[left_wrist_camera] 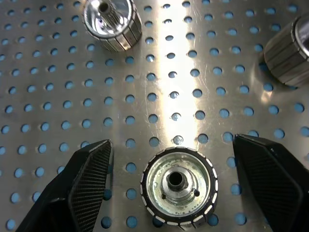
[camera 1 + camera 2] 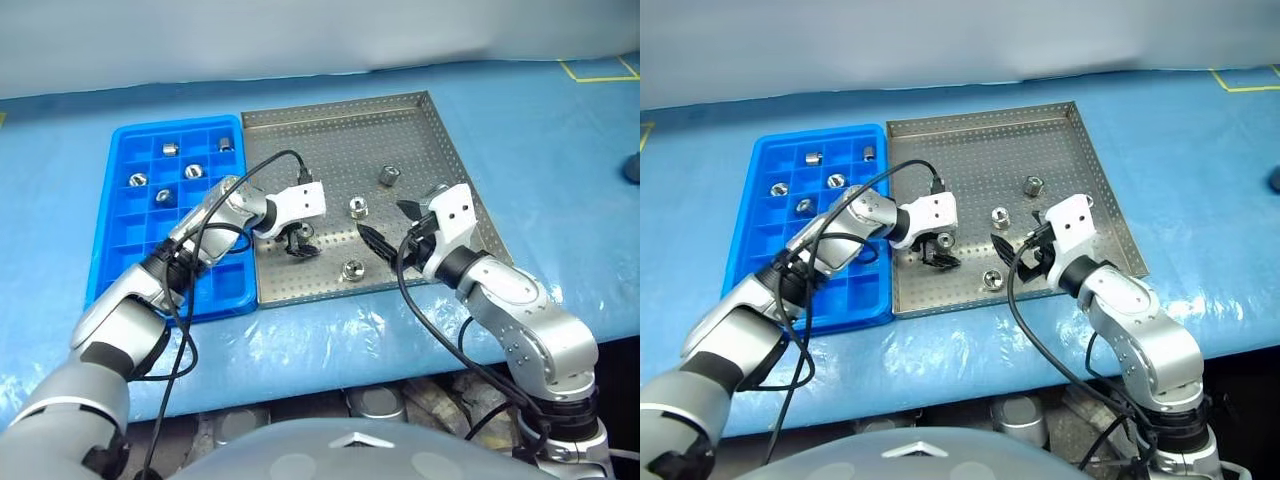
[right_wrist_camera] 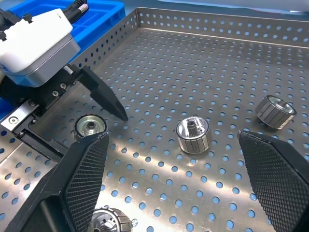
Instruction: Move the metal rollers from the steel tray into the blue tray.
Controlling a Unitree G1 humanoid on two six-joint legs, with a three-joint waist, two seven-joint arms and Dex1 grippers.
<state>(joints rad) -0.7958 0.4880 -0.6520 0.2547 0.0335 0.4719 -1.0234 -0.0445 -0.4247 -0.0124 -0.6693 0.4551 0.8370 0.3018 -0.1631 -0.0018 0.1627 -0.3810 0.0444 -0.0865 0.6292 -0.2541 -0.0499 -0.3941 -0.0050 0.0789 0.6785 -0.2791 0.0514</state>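
Small shiny metal rollers, round and short, with dark stripes around the rim and a hole in the middle. Five on the steel tray, a grey metal sheet full of little holes with low edges: one between the fingers of the left gripper, one near the middle, one further back, one by the front edge, one partly hidden behind the right gripper. Five more already sitting in the squares of the blue tray, just left of the steel one, edges touching. Left gripper pointing down over the near-left part of the steel tray, fingers apart on either side of the roller there, not touching it. Right gripper wide open too, holding nothing, hanging above the steel tray's right side. Hard to see that first roller from the head views, tucked under the left gripper's dark fingers. Rollers in the blue tray too small there for any detail.
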